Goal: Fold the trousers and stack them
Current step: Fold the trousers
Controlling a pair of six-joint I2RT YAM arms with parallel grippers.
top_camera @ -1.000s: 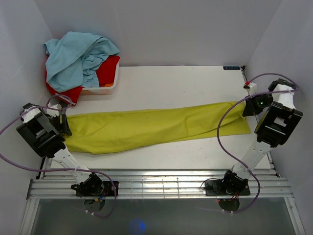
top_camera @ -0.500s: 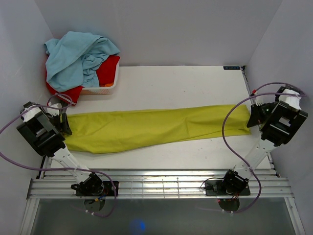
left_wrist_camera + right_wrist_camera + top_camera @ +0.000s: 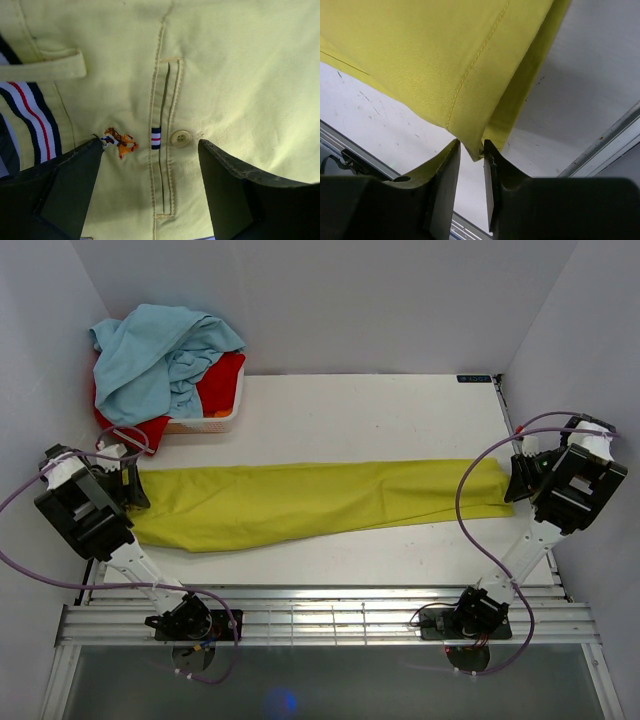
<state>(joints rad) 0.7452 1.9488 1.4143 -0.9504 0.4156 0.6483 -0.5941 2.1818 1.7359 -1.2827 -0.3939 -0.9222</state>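
The trousers (image 3: 310, 502) lay stretched flat across the bench (image 3: 350, 410). The left claw (image 3: 150, 145) gaped wide over the back pocket (image 3: 167, 100). The right claw (image 3: 471, 146) sat narrowly parted round a hem corner (image 3: 472, 132), grip impossible to tell. A clean fold likely needed both ends pinched through every layer.

Count from my side:
- one pair of trousers (image 3: 310, 502), across the middle
- upper left: one light blue garment (image 3: 160, 355), one red garment (image 3: 220, 380), one white basket (image 3: 205, 423)
- one table (image 3: 380, 410)
- two arms, so two claws: left gripper (image 3: 150, 145), right gripper (image 3: 471, 145)

In my left wrist view I count one button (image 3: 180, 138), one belt loop (image 3: 45, 67), one embroidered logo (image 3: 119, 141) and one pocket slit (image 3: 162, 175).
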